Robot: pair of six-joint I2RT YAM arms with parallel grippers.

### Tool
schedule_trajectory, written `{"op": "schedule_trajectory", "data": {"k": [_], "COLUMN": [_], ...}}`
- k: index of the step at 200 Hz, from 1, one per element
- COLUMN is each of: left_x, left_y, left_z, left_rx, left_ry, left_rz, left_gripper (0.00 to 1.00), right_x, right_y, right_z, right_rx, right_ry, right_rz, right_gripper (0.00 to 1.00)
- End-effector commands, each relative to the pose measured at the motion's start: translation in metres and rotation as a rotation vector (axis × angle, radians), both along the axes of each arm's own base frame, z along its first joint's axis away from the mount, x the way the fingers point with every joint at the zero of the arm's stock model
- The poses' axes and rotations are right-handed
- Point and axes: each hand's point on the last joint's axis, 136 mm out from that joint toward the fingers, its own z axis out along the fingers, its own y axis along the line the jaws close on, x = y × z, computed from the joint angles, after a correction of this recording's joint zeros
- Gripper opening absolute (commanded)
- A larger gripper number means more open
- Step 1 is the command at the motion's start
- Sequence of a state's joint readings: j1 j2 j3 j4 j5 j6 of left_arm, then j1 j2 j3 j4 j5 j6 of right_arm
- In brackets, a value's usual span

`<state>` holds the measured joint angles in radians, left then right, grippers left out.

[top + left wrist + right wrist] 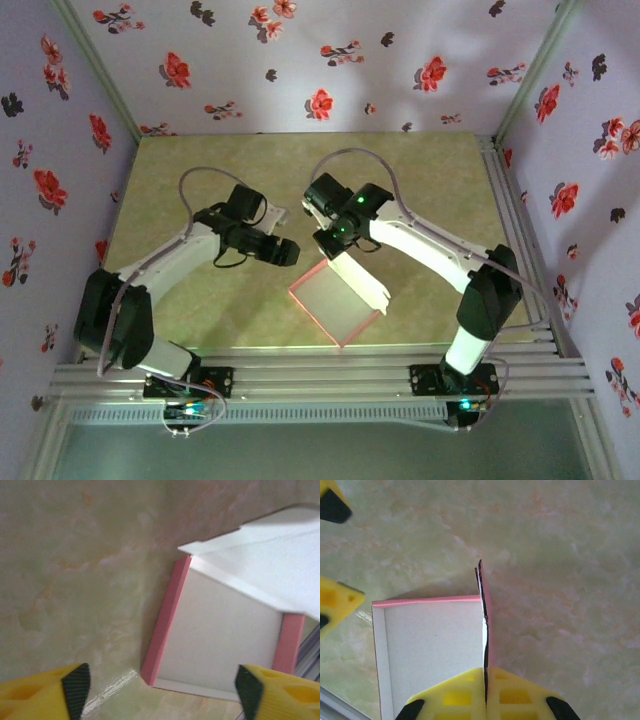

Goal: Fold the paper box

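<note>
Two arms reach toward the middle of the greenish marbled bench (200, 180), and the paper box (340, 300) lies between them, a little right of centre and close to the near edge. It sits as a shallow open tray, whitish-grey inside with salmon-pink outer walls, one corner pointing at the near rail. Along its far-right side a pale panel stands up from the base. The right end effector (335, 245) is clamped on the far end of that panel; from its wrist camera the yellow fingers (515, 700) are pressed together on the thin upright edge of the paper box (435, 645). The left end effector (285, 252) hangs just beside the box's far-left corner, its jaws spread wide and holding nothing. Its wrist view looks down on the pink wall and pale floor of the paper box (220, 640) beneath the left end effector (162, 690).
</note>
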<state>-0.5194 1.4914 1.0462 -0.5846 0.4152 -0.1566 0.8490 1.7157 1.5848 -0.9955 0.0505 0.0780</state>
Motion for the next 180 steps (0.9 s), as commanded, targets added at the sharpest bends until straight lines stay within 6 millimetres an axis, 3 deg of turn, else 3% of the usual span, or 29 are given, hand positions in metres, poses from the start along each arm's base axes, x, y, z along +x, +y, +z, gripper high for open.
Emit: {"op": "schedule_trajectory", "data": {"k": [1,49,96,114,160,180], "left_x": [-0.009,-0.015,-0.003,0.001,-0.002,-0.005], "left_y": [-0.003,-0.021,-0.034,-0.04,-0.042,-0.048], "left_z": [-0.016,-0.039,-0.052,-0.053,-0.051,-0.047], "left_rx": [0.053,0.033,-0.063,-0.102,-0.148,-0.21], "left_ry": [0.036,0.083,0.111,0.127,0.137,0.15], "left_rz": [-0.053,-0.05,0.09,0.131,0.179,0.18], "left_gripper": [0.75,0.65,0.31,0.26,0.0,0.0], "right_x": [-0.005,-0.004,-0.004,-0.004,-0.001,-0.001], "right_y": [0.007,0.008,0.008,0.008,0.004,0.004], "right_z": [0.002,0.003,-0.002,-0.002,-0.003,-0.003], "right_rx": [0.011,0.017,0.021,0.025,0.013,0.019], "right_ry": [0.029,0.033,0.032,0.026,0.003,0.001], "right_rz": [0.155,0.217,0.22,0.219,0.201,0.198], "right_gripper": [0.05,0.07,0.05,0.05,0.04,0.03]}}
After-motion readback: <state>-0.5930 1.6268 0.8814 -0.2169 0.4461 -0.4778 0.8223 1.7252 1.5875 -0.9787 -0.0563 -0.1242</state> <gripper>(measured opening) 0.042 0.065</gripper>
